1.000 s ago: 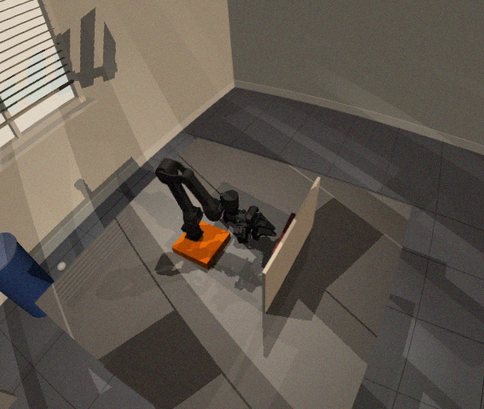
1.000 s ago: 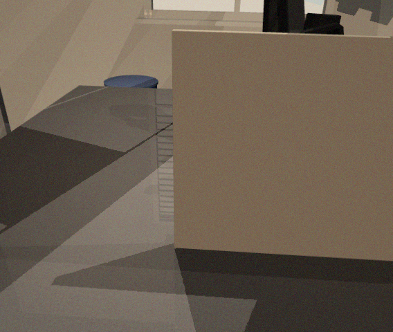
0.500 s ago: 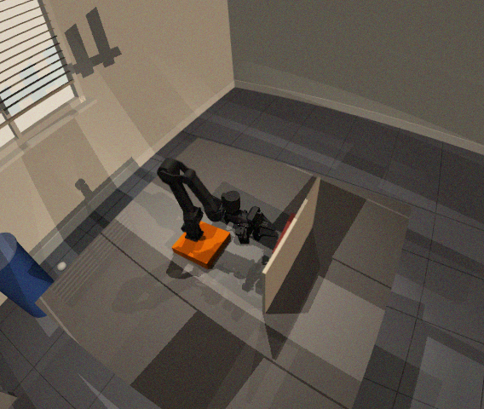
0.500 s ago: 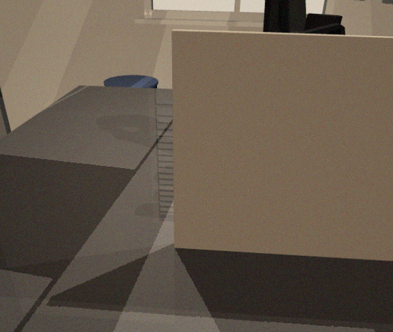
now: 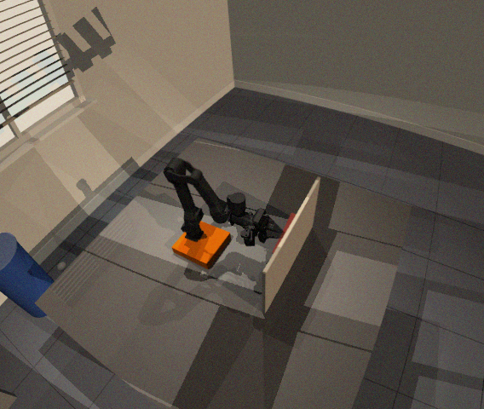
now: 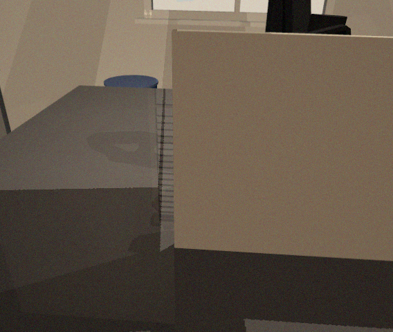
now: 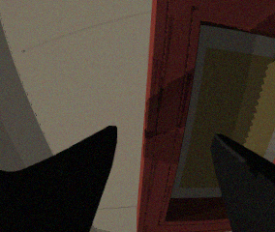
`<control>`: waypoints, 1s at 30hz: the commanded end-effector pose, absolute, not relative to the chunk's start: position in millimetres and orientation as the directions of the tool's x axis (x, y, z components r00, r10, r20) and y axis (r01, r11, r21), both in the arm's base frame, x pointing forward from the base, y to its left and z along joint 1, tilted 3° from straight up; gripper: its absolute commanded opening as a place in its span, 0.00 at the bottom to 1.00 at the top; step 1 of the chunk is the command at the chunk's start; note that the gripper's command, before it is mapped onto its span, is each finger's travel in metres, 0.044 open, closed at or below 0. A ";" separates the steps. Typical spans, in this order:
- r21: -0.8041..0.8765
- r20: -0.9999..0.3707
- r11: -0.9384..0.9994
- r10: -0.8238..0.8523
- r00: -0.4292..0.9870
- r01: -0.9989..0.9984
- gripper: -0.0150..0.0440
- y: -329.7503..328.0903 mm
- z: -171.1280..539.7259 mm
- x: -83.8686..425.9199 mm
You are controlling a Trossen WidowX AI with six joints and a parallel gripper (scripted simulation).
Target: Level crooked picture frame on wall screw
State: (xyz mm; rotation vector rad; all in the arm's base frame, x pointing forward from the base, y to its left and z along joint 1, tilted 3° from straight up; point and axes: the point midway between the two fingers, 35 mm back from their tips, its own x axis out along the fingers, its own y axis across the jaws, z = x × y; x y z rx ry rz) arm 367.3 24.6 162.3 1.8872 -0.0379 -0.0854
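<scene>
The red picture frame (image 5: 290, 218) (image 7: 164, 108), with a grey mat and yellowish picture, hangs on the near face of the beige wall panel (image 5: 292, 259) (image 6: 297, 142) (image 7: 89, 97). My gripper (image 5: 281, 233) (image 7: 165, 137) is open, close to the panel. In the wrist view its left finger stands over bare panel left of the frame, its right finger over the picture. The frame's left side edge shows between the fingertips, leaning slightly in this view; contact cannot be told. The screw and notched strip are hidden, and the frame's true tilt is unclear. The exterior camera sees only the panel's back.
The arm stands on an orange base block (image 5: 216, 243), facing the panel. A blue cylinder (image 5: 13, 273) (image 6: 131, 81) stands beyond the table's far edge. The arm's upper part (image 6: 288, 16) shows above the panel. Strong shadows cross the table.
</scene>
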 end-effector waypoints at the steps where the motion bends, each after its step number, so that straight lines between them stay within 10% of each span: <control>1: 0.950 -0.029 -0.312 -0.066 0.997 0.007 0.69 24.5 165.3 376.9; 30: 0.950 -0.029 -0.311 -0.066 0.997 0.007 0.69 24.1 164.9 381.0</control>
